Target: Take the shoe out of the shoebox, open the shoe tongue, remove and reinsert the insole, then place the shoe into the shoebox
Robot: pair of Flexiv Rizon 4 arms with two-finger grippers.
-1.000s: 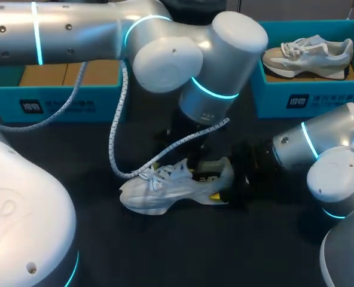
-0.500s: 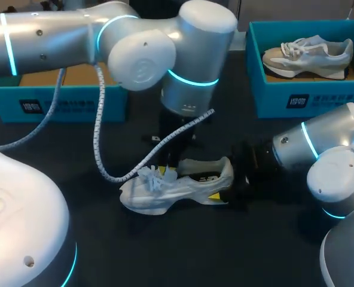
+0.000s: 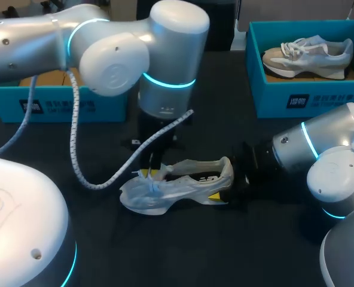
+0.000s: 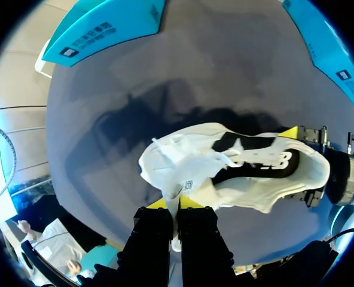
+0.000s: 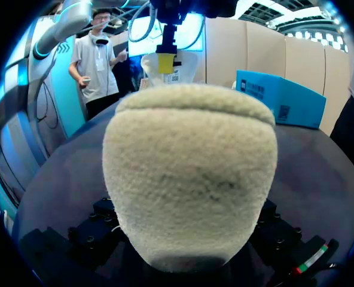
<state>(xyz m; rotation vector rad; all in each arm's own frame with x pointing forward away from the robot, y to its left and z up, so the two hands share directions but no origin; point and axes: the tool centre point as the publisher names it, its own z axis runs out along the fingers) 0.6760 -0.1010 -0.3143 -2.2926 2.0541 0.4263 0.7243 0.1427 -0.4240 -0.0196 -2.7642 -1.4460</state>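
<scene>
A white shoe stands on its sole on the black table, toe to the left. My left gripper comes down from above and is shut on the shoe's tongue, holding it up over the laces. In the left wrist view the tongue runs in between the two closed fingers of the left gripper. My right gripper holds the heel from the right, one finger on each side of it. The fuzzy heel fills the right wrist view and hides that gripper's fingertips.
A teal shoebox at the back right holds a second, grey-and-white shoe. Another teal box sits at the back left with cardboard inside. A white coiled cable hangs from my left arm in a loop.
My left arm has shifted left, and its gripper has closed on the tongue and drawn it toward the toe. The right arm and the shoe's heel have stayed put.
</scene>
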